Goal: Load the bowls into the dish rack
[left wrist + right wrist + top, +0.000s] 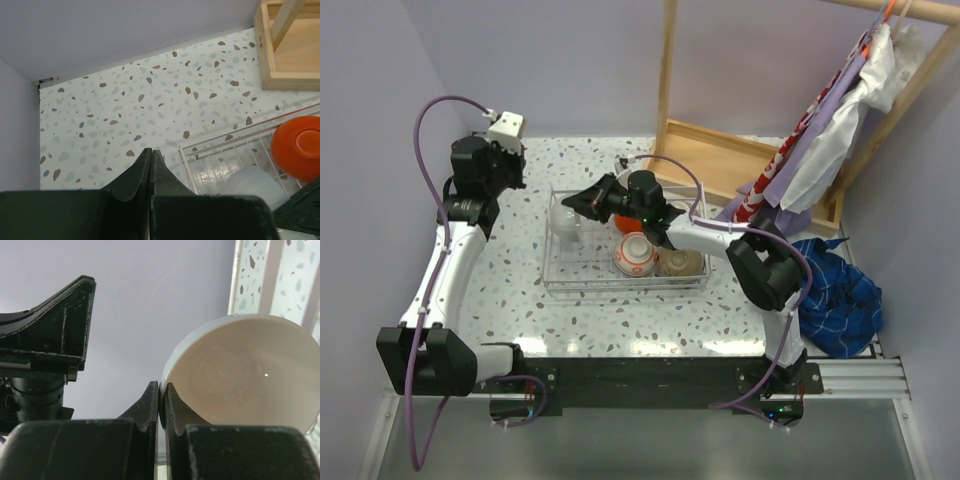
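Observation:
The wire dish rack (pixel 582 282) stands mid-table. In it lie a red-patterned bowl (pixel 634 254), a tan-brown bowl (pixel 680 263) and an orange bowl (pixel 619 221), the last partly hidden under my right arm. My right gripper (pixel 573 203) is over the rack's left end, shut on the rim of a pale green bowl (pixel 245 375), which is tilted on its side (pixel 563 222). My left gripper (pixel 151 150) is shut and empty, above the bare table left of the rack's corner (pixel 186 150). The orange bowl (pixel 297 147) and pale bowl (pixel 255 182) show there too.
A wooden tray-like frame (pixel 740 165) stands behind the rack to the right. Clothes hang from a wooden rail (pixel 840 130) at the far right, with a blue cloth (pixel 835 290) heaped on the table. Walls close the left and back.

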Action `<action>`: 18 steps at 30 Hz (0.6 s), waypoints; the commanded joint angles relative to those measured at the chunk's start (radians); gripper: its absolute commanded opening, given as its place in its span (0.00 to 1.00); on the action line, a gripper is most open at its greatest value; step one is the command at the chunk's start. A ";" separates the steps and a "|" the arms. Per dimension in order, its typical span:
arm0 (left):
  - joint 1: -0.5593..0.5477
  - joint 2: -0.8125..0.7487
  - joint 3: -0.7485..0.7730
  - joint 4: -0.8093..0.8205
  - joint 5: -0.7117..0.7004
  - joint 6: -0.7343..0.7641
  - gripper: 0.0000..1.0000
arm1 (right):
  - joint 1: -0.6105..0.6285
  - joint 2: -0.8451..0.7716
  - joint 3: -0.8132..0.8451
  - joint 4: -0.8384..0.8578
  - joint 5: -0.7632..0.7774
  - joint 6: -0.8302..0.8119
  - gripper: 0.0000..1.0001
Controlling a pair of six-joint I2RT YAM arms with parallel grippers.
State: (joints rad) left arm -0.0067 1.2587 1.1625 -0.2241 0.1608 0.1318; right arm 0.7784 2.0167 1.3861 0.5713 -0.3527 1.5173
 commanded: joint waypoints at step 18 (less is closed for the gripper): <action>0.002 0.027 0.005 0.052 0.057 -0.037 0.00 | -0.011 0.005 -0.027 0.056 -0.025 0.066 0.00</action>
State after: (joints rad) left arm -0.0067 1.2961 1.1625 -0.2100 0.2054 0.1047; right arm 0.7582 2.0212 1.3552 0.5751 -0.3607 1.5486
